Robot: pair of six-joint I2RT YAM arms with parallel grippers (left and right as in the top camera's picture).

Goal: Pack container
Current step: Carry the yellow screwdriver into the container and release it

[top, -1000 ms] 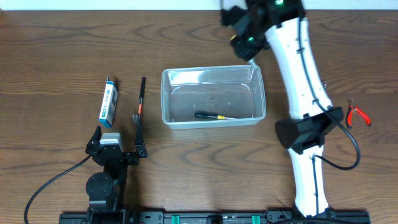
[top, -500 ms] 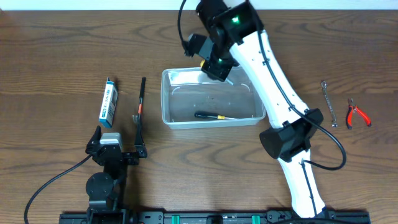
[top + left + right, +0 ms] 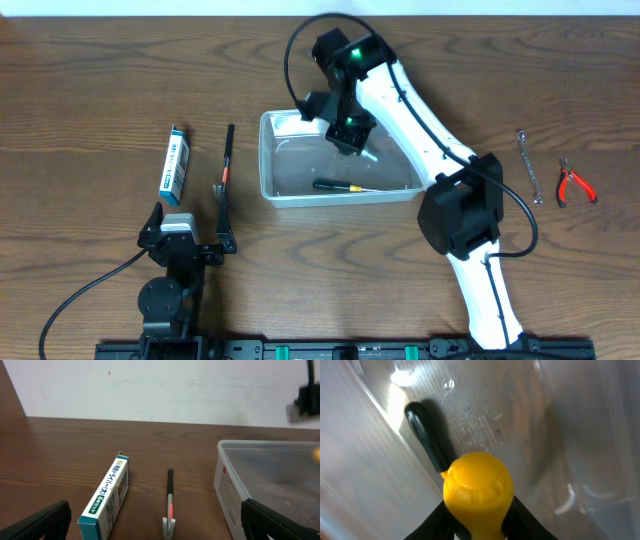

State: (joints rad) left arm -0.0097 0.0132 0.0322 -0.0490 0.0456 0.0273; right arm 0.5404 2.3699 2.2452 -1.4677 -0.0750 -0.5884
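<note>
The clear container (image 3: 266,160) stands mid-table, and a black-handled screwdriver (image 3: 338,186) lies inside near its front wall. Above its back half hangs my right gripper (image 3: 347,132), shut on a yellow tool handle (image 3: 477,486) whose pale tip (image 3: 370,156) slants down into the bin. In the right wrist view the screwdriver's black handle (image 3: 426,436) lies on the container floor (image 3: 520,420) under the yellow handle. My left gripper (image 3: 190,238) rests near the front left, open with nothing between its fingers. The left wrist view shows the container's left wall (image 3: 231,495).
A blue-and-white box (image 3: 176,163) and a black pry tool with a red band (image 3: 226,165) lie left of the container, ahead of the left gripper. A silver wrench (image 3: 529,166) and red pliers (image 3: 576,186) lie at the far right.
The right arm has swung left from beyond the container's back right corner to above its inside, carrying the yellow-handled tool. The left arm has not moved.
</note>
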